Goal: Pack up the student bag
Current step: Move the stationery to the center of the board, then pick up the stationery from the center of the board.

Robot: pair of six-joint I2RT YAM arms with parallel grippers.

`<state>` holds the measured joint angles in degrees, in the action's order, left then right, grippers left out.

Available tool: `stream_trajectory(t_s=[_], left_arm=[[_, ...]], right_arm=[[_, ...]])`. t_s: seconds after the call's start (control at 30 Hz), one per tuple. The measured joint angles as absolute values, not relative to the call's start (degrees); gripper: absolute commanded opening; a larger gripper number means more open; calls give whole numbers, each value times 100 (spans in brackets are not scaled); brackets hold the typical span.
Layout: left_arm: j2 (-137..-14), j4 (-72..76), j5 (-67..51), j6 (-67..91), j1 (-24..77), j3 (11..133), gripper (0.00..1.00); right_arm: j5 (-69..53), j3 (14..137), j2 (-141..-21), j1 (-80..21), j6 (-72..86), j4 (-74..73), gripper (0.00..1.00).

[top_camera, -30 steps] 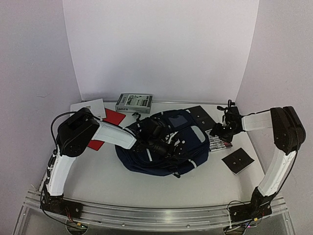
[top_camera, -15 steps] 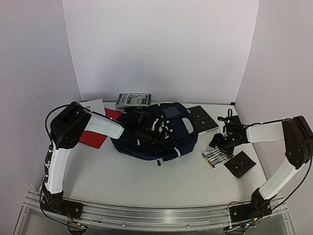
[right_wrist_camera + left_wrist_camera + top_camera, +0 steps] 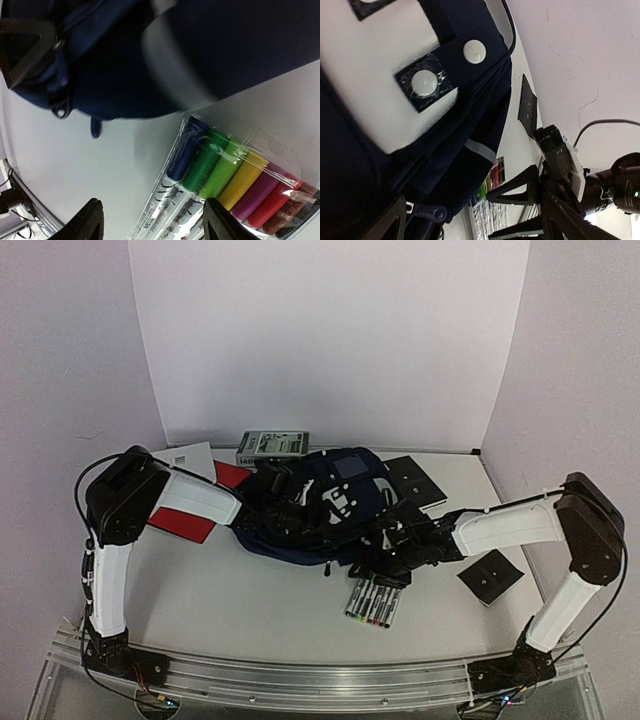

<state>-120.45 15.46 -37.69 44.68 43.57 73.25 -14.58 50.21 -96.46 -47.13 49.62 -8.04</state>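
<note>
The marker pack [image 3: 373, 602] is sliding leftward between the right gripper's [image 3: 154, 202] wide fingers, grip unclear; the left gripper [image 3: 465, 200] is gaping over the student bag [image 3: 365, 510].

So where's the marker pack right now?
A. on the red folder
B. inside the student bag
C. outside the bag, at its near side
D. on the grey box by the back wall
C: in the top view the marker pack shows against bare table just on the near side of the student bag, fully outside it.
</note>
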Motion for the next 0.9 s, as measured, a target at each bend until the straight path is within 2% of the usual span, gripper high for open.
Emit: stream_trajectory(t_s=[0.2, 0.3, 0.4, 0.63, 0.9], left_arm=[[-10329, 1128, -3050, 4407, 4353, 5836, 93], [-9566, 710, -2544, 4401, 4586, 5532, 93], [-9124, 463, -2204, 4572, 5015, 5462, 86], [-9539, 360, -2233, 5142, 5564, 5415, 72], [-10719, 373, -2683, 5531, 5836, 5549, 69]], right_arm=[[-1475, 5442, -9688, -5289, 5279, -1272, 71], [-1187, 5549, -9424, -5245, 5304, -1638, 73], [-943, 5531, -9052, -5179, 5309, -1916, 71], [-825, 4773, -8785, -5113, 5367, -2062, 64], [-1216, 4149, -8780, -5113, 5544, -1574, 58]])
